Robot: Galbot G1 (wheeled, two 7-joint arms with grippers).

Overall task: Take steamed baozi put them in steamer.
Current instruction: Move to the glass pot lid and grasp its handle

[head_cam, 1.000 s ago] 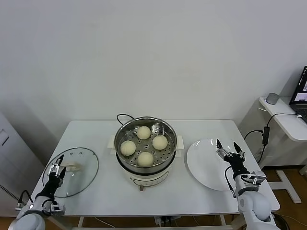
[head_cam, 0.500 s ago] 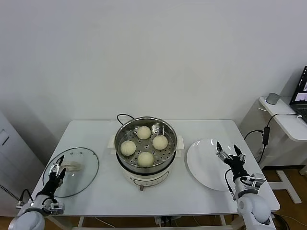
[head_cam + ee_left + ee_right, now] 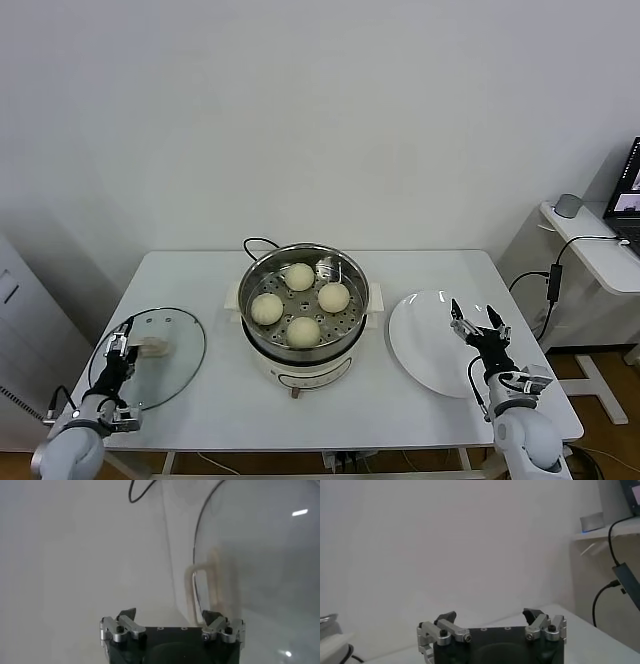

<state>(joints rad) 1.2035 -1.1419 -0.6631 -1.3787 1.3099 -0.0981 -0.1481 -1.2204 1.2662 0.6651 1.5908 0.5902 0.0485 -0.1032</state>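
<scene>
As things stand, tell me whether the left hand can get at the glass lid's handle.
Probably yes. The left hand is open and empty, low at the lid's near left edge, and the cream handle lies just beyond its fingertips with nothing between them. The steamer stands off to the side, out of the way.

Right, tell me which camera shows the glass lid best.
The head view: the whole glass lid lies flat on the table's left side, with its cream handle in sight. The left wrist view shows only part of its rim and handle beyond the open left gripper. The right wrist view shows none of it.
</scene>
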